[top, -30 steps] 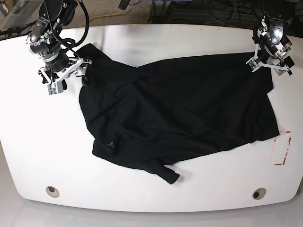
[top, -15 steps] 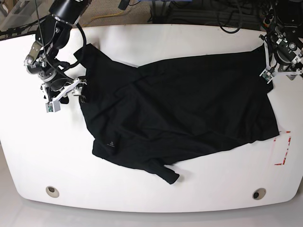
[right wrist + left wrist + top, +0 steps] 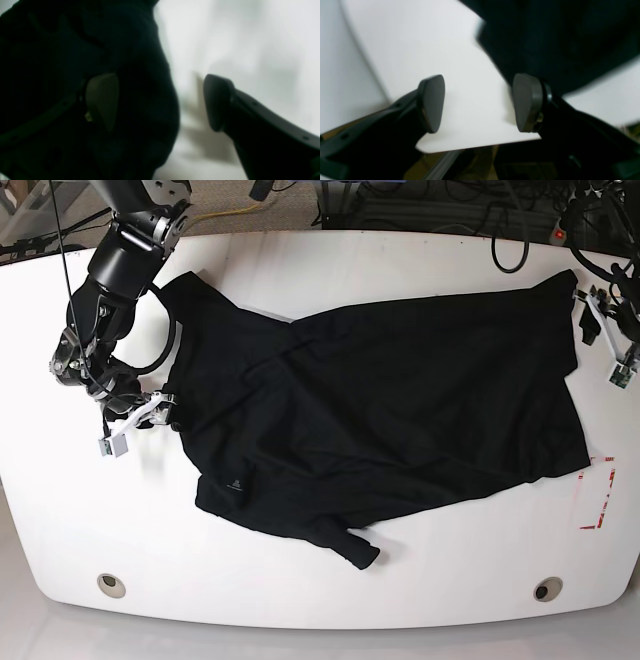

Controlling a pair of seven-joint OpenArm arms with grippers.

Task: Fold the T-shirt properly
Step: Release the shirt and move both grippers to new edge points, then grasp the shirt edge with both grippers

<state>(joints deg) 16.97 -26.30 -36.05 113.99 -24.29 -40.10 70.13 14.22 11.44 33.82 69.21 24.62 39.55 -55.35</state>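
The black T-shirt point(image 3: 400, 400) lies spread and wrinkled on the white table point(image 3: 320, 260), with one sleeve at the front point(image 3: 355, 548). My right gripper point(image 3: 160, 410) is open at the shirt's left edge. In the right wrist view point(image 3: 160, 102) the shirt point(image 3: 62, 50) reaches in between the jaws, and one finger point(image 3: 102, 100) is over the cloth. My left gripper point(image 3: 592, 330) is open at the shirt's far right corner. In the left wrist view point(image 3: 480, 102) only bare table lies between the pads, and the shirt point(image 3: 557, 37) is just past one fingertip point(image 3: 526, 102).
Red tape marks point(image 3: 600, 495) sit near the table's right edge. Two round holes point(image 3: 111, 584) point(image 3: 547, 589) are near the front edge. Cables and equipment point(image 3: 420, 205) lie behind the table's back edge.
My right gripper has moved down along the shirt's left edge toward the front. My left gripper has moved outward toward the table's right edge. The shirt has barely shifted.
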